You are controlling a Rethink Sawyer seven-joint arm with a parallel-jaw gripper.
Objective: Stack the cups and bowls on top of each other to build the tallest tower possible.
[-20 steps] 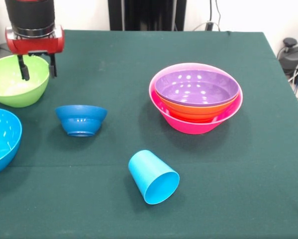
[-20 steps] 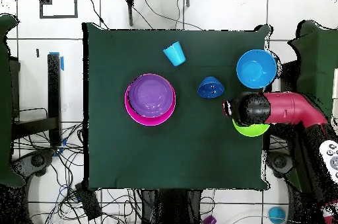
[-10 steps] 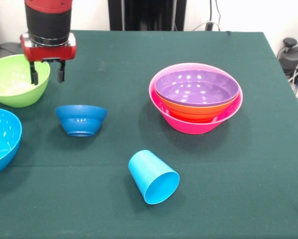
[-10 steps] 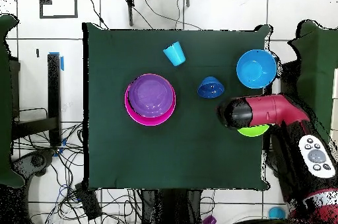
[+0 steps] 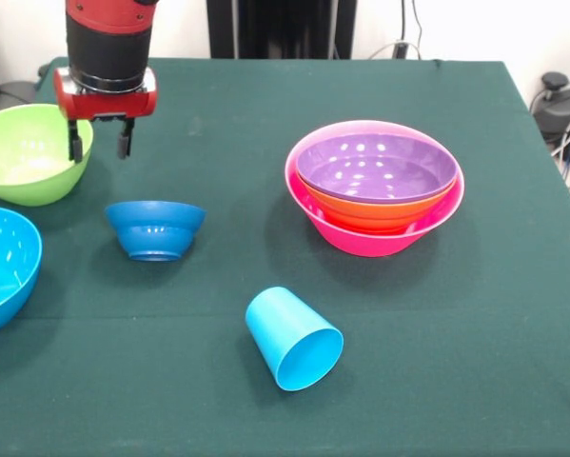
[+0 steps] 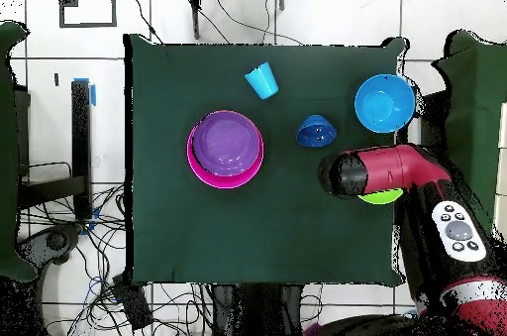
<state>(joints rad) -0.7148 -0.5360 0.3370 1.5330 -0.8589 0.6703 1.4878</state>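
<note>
On the green bench [image 5: 265, 114], the hand [image 5: 100, 150] hangs at far left with its two fingers [image 5: 75, 148] apart and empty, just right of the lime bowl [image 5: 28, 152]. Near it stands a small dark blue bowl [image 5: 156, 228]; a sky blue bowl [image 5: 4, 267] sits at the left edge. A blue cup [image 5: 294, 338] lies on its side, mouth toward the near right. The tower [image 5: 375, 186] stands right: purple in orange in pink.

No legible text, label, brand, number or sign found in either view. Bowls, cup and green table cloth [image 5: 265, 95] plain and unmarked. Round buttons on arm [image 6: 456, 235] in overhead view carry no readable marking.
</note>
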